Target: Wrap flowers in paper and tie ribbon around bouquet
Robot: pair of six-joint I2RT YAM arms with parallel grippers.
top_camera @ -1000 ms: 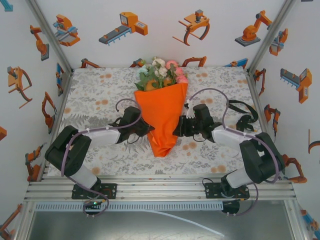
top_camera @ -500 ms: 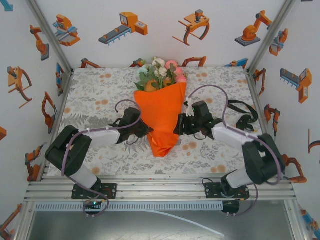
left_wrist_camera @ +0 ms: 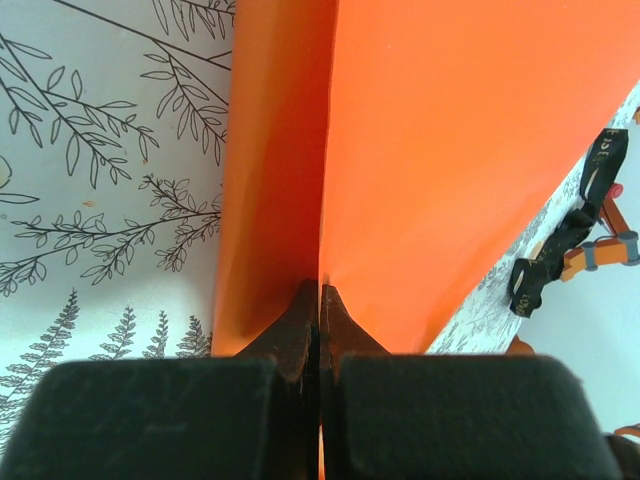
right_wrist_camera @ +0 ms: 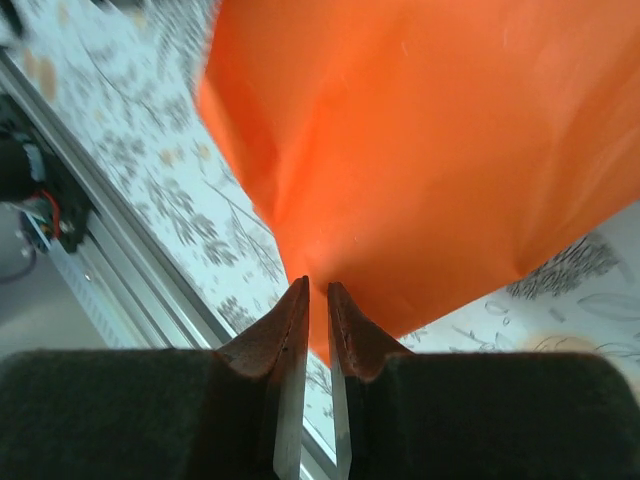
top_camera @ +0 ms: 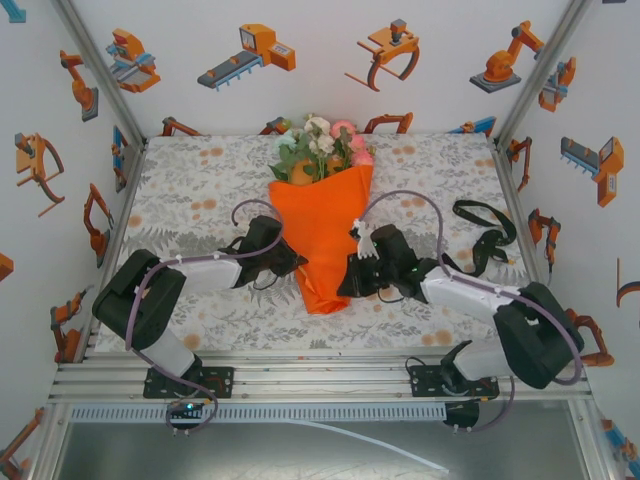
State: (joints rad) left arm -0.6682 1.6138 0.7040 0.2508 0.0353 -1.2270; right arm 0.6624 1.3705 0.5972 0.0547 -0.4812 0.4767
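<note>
Your left claw point(left_wrist_camera: 320, 290) is closed tight on the paper point(left_wrist_camera: 450, 150). In the left wrist view an edge of the orange sheet runs down into the pinch. Your right claw point(right_wrist_camera: 318, 288) is narrow, with only a thin slit between the fingers. Its tips sit at the lower edge of the cone and nothing shows in the slit.

On the tabletop point(top_camera: 180, 200) the bouquet point(top_camera: 322, 230) lies in the middle, between the two arms. Its wide end points to the far side and its point faces the bases. The left claw meets it on one flank and the right claw on the other, low down near the point.

Wrapping looks done or very nearly so, since the sheet already forms a cone. The flowers point(top_camera: 320, 145) show pink, white and green above its wide end.

The ribbon point(top_camera: 490, 240) lies loose near the right edge of the cloth, well apart from the cone, and neither claw has it. By my reading, tying is the whole of what's left. You need to fetch the ribbon, pass it round the cone and knot it while the fold is kept from springing open.
</note>
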